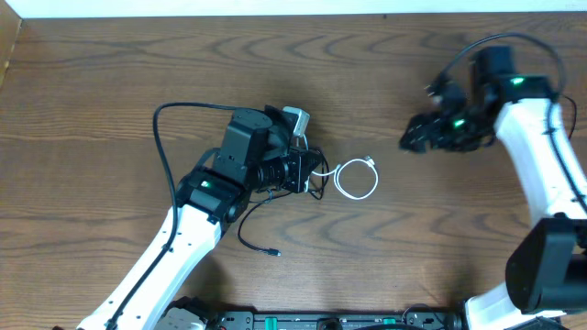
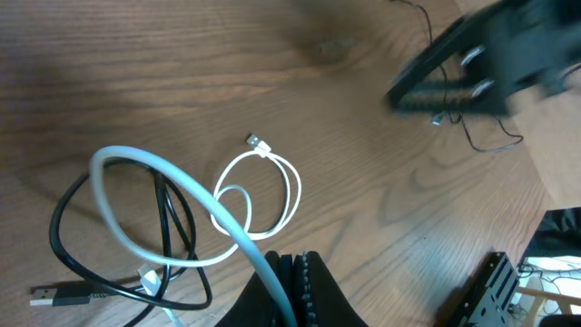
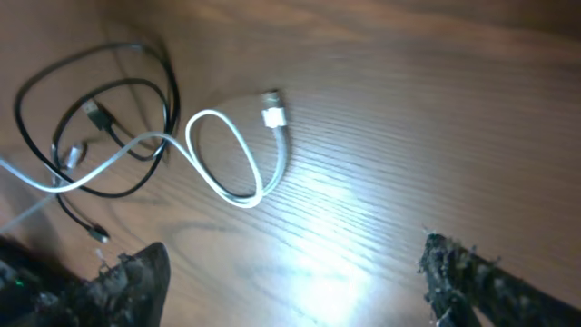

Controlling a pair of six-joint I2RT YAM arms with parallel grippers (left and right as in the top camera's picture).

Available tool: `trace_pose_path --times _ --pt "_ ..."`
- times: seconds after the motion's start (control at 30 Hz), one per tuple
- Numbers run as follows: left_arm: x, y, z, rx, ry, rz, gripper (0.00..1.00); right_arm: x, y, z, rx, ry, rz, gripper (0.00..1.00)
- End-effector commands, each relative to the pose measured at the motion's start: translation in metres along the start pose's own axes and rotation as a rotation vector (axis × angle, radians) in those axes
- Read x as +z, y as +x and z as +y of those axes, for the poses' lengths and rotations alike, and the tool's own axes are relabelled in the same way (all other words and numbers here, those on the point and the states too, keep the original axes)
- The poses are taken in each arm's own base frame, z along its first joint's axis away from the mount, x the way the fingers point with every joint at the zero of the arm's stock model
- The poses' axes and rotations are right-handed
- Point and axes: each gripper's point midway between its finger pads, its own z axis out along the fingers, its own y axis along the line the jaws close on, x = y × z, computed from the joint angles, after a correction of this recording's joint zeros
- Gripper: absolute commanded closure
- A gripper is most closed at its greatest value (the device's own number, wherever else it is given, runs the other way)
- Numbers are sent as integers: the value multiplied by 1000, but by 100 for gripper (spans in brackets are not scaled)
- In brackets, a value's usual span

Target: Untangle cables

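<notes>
A white cable (image 1: 356, 179) lies in a loop on the wooden table just right of centre, with its plug at the far end. Black cables (image 1: 316, 176) loop beside it under my left gripper (image 1: 307, 170). In the left wrist view the left gripper (image 2: 292, 291) is shut on the white cable (image 2: 195, 195), which arches up from the table over the black cables (image 2: 82, 263). My right gripper (image 1: 415, 137) is open and empty, well to the right of the cables. In the right wrist view its fingers (image 3: 290, 282) frame bare table, with the white cable (image 3: 245, 163) and black cables (image 3: 100, 109) beyond.
A thin black cable end (image 1: 261, 247) trails toward the table's front below the left arm. The left arm's thicker black wire (image 1: 160, 137) arcs at its left. The table's far edge meets a white wall (image 1: 293, 7).
</notes>
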Motion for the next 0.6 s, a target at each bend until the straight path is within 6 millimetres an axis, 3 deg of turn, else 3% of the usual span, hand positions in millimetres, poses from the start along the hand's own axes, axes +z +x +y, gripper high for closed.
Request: trace_pose_path --times 0.0,0.23,0.33,0.57 --pt "-7 -10 -9 39 15 -29 92 31 17 19 -92 -31 58 17" --pt "-7 -9 -15 43 49 -24 92 81 36 63 -245 -108 65 19" --pt "-11 -15 -19 60 59 -54 93 92 36 73 -235 -115 47 25" --pt "-35 -35 -34 109 85 -159 92 106 34 79 -231 -85 13 27"
